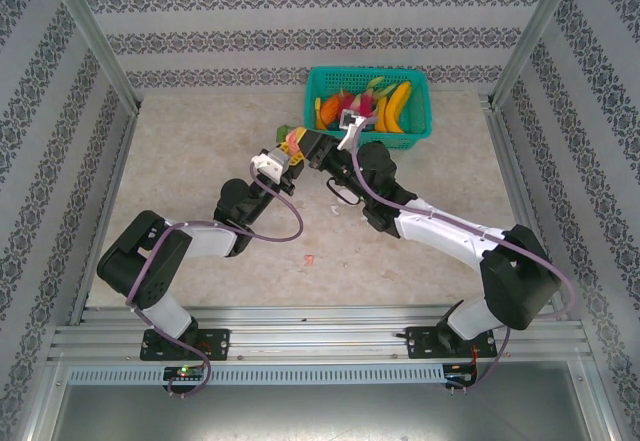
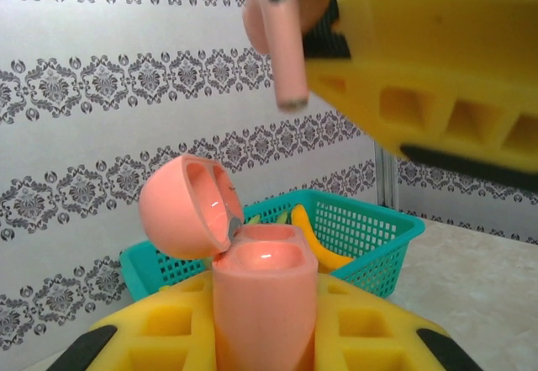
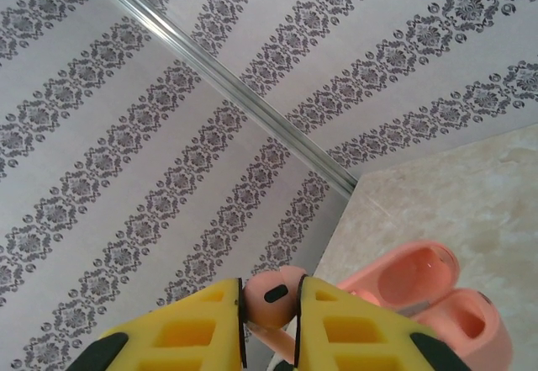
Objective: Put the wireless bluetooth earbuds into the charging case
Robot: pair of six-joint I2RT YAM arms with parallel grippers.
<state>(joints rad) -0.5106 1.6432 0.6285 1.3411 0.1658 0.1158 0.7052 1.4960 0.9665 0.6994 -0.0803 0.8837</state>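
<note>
Our right gripper [image 3: 271, 304] clamps a salmon-pink earbud [image 2: 283, 47], its stem pointing down, just above and slightly aside of the open charging case [image 2: 262, 287], which our left gripper [image 2: 265, 341] pinches upright beneath it.

Top external: above-behind arm bases [image 1: 175, 346], looking down on whole table [image 1: 200, 161]. Left wrist: close, level, facing far-edge basket [image 2: 370, 228]. Right wrist: tilted up at walls [image 3: 126, 93]. Both wrists share pink case [image 2: 265, 304], pink earbud [image 3: 273, 294].
</note>
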